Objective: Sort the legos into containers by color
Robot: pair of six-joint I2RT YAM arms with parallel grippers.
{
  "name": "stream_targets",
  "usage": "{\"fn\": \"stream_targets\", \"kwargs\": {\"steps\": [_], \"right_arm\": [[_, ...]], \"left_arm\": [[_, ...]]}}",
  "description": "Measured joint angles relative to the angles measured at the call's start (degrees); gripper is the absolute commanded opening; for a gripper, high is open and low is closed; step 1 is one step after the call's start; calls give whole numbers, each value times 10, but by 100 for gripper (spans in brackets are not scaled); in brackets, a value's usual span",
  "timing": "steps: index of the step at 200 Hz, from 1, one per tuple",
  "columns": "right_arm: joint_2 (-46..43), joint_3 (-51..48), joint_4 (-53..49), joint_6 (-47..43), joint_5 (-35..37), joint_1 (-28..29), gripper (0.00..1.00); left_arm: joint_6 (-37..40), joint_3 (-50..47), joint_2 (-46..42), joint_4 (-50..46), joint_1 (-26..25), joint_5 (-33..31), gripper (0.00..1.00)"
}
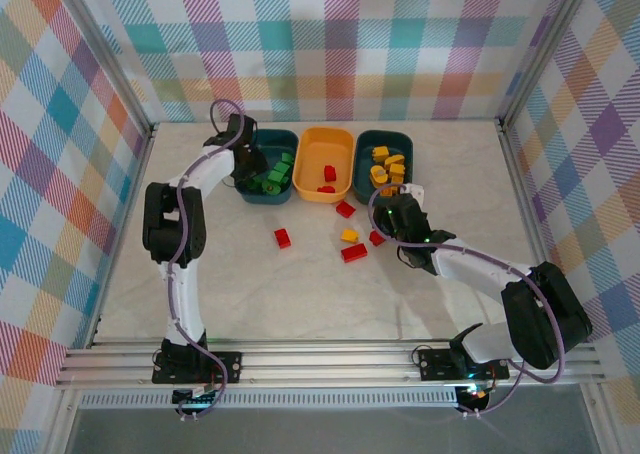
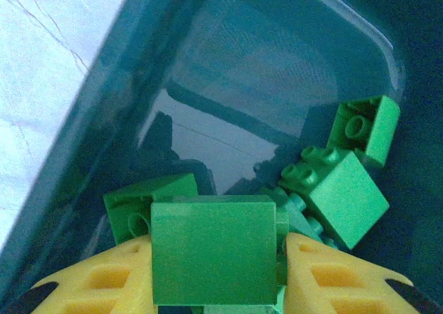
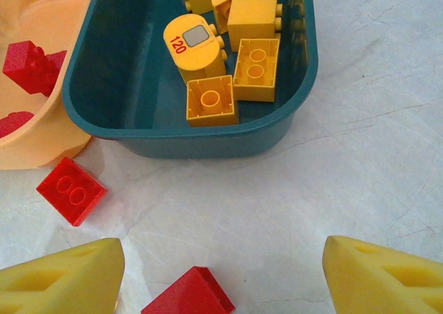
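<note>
**Table** (image 1: pixel 250 294): a pale marbled surface. My two arms rise from its near edge.

**Containers:** three tubs stand in a close row at the far middle of the table. They are the left teal tub (image 1: pixel 275 134), the yellow-orange tub (image 1: pixel 322 149) and the right teal tub (image 1: pixel 385 136).

**Left gripper** (image 2: pixel 216 265): I hold it inside the left teal tub, over its near-left part. My yellow fingers (image 2: pixel 97 283) are closed part-way on a green brick (image 2: pixel 211 245), gripped by its two sides with a smooth face toward my wrist camera. Whether that brick already rests on the pieces under it I cannot tell, since it hides them.

**Right gripper** (image 3: pixel 220 259): I hold it low over bare table just in front of the right teal tub. The jaws stand wide apart and grip nothing. A red brick's corner (image 3: pixel 188 297) lies on the table between the fingers, toward my left one.

**Sorted legos:**
- Other green bricks (image 2: pixel 342 189) are heaped in the left teal tub, beside and behind the held one.
- Yellow bricks (image 3: pixel 256 58) lie in the right teal tub, among them a rounded piece marked 120 (image 3: pixel 194 48).
- Two red bricks (image 1: pixel 329 172) lie in the yellow-orange tub.

**Loose legos:**
- Four red bricks (image 1: pixel 283 238) lie scattered on the table in front of the tubs. One of them (image 3: pixel 70 189) sits just beside the near corner of the yellow-orange tub.
- One yellow brick (image 1: pixel 349 235) lies among them.
</note>
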Motion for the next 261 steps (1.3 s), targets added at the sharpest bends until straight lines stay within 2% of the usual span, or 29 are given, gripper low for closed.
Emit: {"fn": "stream_targets", "kwargs": {"steps": [29, 50, 71, 101, 115, 145, 160, 183, 213, 261], "right_arm": [[0, 0, 0, 0, -5, 0, 76], [0, 0, 0, 0, -9, 0, 76], [0, 0, 0, 0, -12, 0, 76], [-10, 0, 0, -2, -22, 0, 76], [-10, 0, 1, -5, -34, 2, 76], [40, 33, -11, -6, -53, 27, 77], [73, 54, -20, 0, -63, 46, 78], [115, 82, -31, 9, -70, 78, 79], [163, 114, -40, 28, -89, 99, 78], [239, 169, -52, 56, -91, 111, 74]], "left_arm": [[-2, 16, 0, -12, -1, 12, 64], [-2, 19, -2, -16, -1, 22, 75], [-7, -7, -29, -9, -3, 32, 81], [-11, -102, -144, 14, -17, 39, 82], [-17, -155, -209, 34, -38, 39, 82], [-59, -382, -365, 145, -142, 20, 84], [-96, -490, -391, 198, -186, 24, 84], [-145, -627, -389, 255, -218, 18, 84], [-184, -664, -448, 303, -240, 7, 85], [-191, -700, -563, 251, -244, -42, 90]]}}
